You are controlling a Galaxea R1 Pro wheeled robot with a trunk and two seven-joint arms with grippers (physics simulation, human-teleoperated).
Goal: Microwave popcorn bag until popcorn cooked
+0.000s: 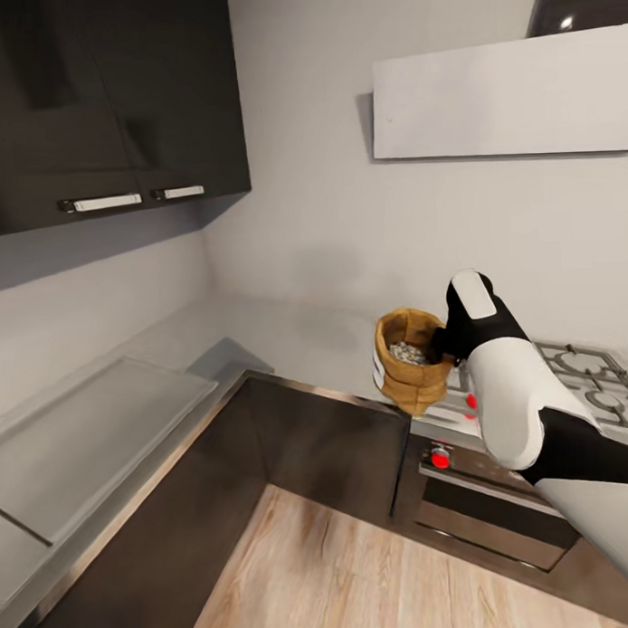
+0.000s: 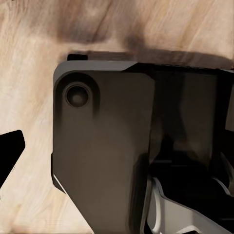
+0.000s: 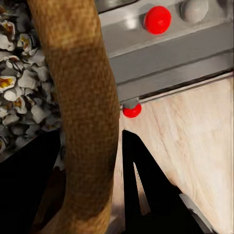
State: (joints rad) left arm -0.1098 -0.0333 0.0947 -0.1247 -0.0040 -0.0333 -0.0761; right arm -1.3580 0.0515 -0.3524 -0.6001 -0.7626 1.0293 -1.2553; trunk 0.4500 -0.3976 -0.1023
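The tan popcorn bag [image 1: 411, 374] hangs upright at the countertop's [image 1: 288, 337] front edge, just left of the gas hob. Pale popcorn [image 1: 408, 352] fills its open top. My right gripper [image 1: 439, 346] is shut on the bag's rolled rim on the side nearest the hob. In the right wrist view the rim [image 3: 83, 97] runs between the two dark fingers [image 3: 139, 165], with popcorn [image 3: 14, 97] heaped inside. The left wrist view looks down at the wood floor and my own base; one dark fingertip [image 2: 10, 150] shows at its edge. The microwave is out of view.
The gas hob [image 1: 588, 377] and the steel oven [image 1: 501, 498] with red knobs [image 3: 157, 19] sit under my right arm. A white hood [image 1: 505, 90] hangs above. Black upper cabinets [image 1: 107, 95] and a flat grey panel [image 1: 91, 421] are at the left. The wood floor [image 1: 359, 575] lies below.
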